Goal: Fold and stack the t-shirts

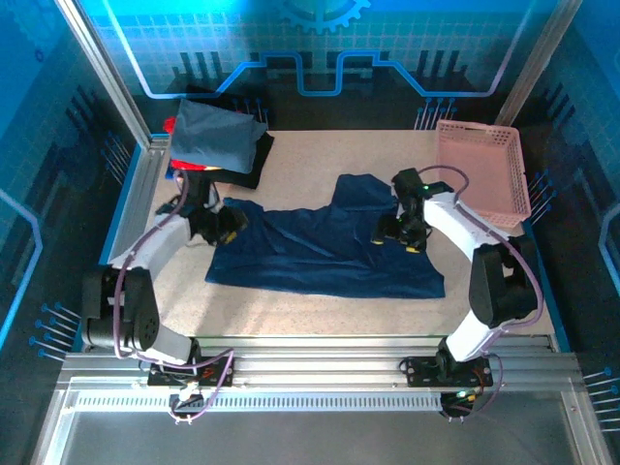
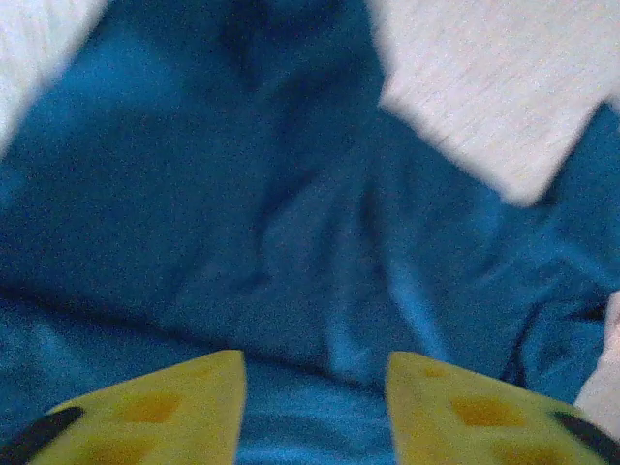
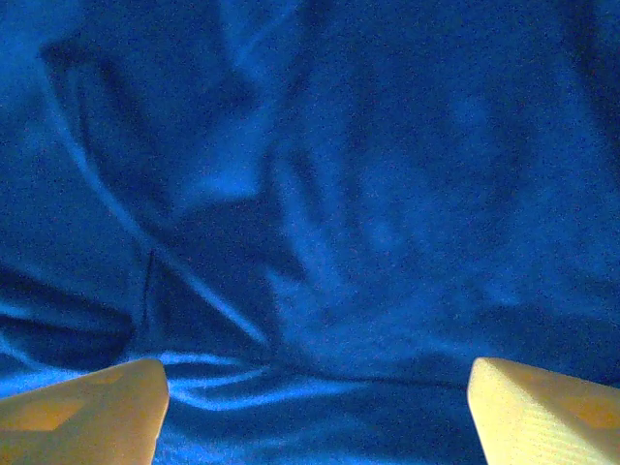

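Left gripper and right gripper hover, jaws parted and empty, over the limp, light navy t-shirt, probably best pinched at its edges.

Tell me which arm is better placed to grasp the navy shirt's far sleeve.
Probably right: the right gripper sits open beside that sleeve; the left gripper is across the navy t-shirt, at its left edge.

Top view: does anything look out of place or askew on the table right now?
The navy shirt lies wrinkled and crooked in the middle, one flap bunched toward the back. The folded pile at back left is skewed, with red cloth poking out its left side. Nothing looks spilled or damaged.
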`<state>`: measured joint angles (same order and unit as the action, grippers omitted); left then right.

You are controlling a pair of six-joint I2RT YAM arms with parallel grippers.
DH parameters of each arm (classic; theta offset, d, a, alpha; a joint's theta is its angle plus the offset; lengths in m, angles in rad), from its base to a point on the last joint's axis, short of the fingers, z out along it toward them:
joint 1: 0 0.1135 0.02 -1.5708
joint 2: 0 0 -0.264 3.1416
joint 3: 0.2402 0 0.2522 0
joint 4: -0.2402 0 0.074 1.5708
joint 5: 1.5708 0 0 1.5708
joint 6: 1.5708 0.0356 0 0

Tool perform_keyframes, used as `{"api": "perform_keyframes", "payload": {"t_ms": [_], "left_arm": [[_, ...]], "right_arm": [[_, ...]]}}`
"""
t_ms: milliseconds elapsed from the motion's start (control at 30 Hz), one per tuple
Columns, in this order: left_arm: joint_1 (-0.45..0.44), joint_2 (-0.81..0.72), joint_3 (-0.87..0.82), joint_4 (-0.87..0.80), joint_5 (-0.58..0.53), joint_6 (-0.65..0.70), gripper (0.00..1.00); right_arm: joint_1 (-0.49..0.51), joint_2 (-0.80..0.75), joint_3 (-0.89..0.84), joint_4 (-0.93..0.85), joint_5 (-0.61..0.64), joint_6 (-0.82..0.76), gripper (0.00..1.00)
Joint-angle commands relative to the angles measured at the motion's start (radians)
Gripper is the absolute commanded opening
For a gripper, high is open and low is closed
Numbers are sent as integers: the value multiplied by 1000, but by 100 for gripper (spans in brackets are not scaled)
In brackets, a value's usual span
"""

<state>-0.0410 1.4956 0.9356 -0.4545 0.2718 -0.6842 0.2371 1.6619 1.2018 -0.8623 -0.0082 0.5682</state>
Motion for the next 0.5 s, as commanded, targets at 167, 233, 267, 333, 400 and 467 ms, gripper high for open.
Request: {"api": "perform_keyframes", "payload": {"t_ms": [167, 233, 267, 333, 400, 467], "left_arm": [[1, 71, -183, 104, -28, -153, 34], [41, 51, -232, 74, -67, -147, 35], [58, 44, -248, 57, -82, -142, 35], [102, 26, -281, 30, -90, -127, 35], [123, 4, -299, 4, -98, -109, 35], [135, -21, -310, -45, -119, -102, 35]], "right_arm": [[-77, 148, -35, 68, -44, 58, 78], [-75, 156, -74, 89, -35, 69, 78], [-74, 157, -91, 96, -29, 76, 78], [-74, 158, -114, 85, 0, 93, 77], [-72, 149, -132, 76, 20, 108, 77], [-70, 138, -149, 60, 48, 124, 77]]}}
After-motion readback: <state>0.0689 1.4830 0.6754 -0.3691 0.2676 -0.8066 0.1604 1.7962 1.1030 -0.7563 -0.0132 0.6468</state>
